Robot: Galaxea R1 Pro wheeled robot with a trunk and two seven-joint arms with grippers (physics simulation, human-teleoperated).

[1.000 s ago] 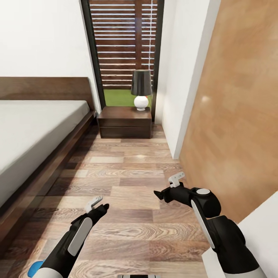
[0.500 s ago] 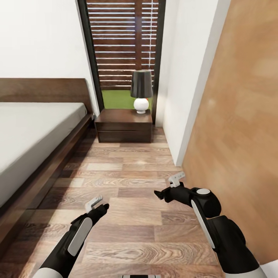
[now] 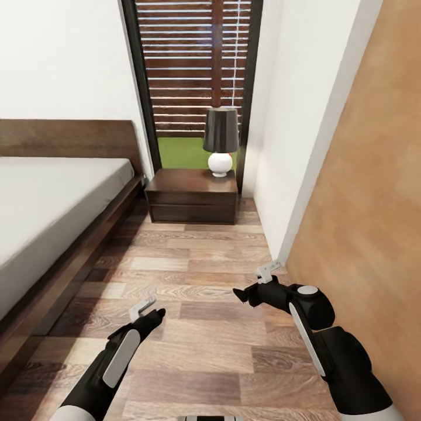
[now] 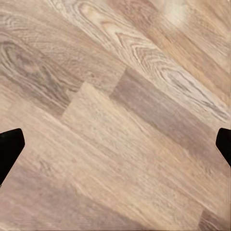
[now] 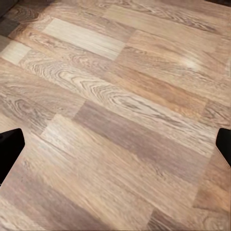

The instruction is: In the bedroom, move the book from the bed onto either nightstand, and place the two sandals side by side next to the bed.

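The bed [image 3: 52, 199], with a dark wood frame and a pale mattress, runs along the left of the head view. The nightstand [image 3: 192, 197], a low dark two-drawer cabinet, stands beyond the bed's head end under the window. The book and the two sandals are out of view. My left gripper [image 3: 151, 311] hangs open over the plank floor beside the bed frame. My right gripper [image 3: 252, 283] is also open, over the floor near the right wall. Both wrist views look down on bare planks, with dark fingertips [image 4: 9, 147] [image 5: 9, 147] wide apart at the edges.
A black-shaded lamp with a white base [image 3: 220, 140] sits on the nightstand's right side. A white wall corner [image 3: 292, 146] and a tan wood panel [image 3: 374, 204] close the right. The floor strip [image 3: 193, 275] between bed and wall leads to the nightstand.
The whole view has shifted as the camera moved towards the nightstand and turned slightly. A blue shape at the lower left edge has left the view. Both arms hold the same pose.
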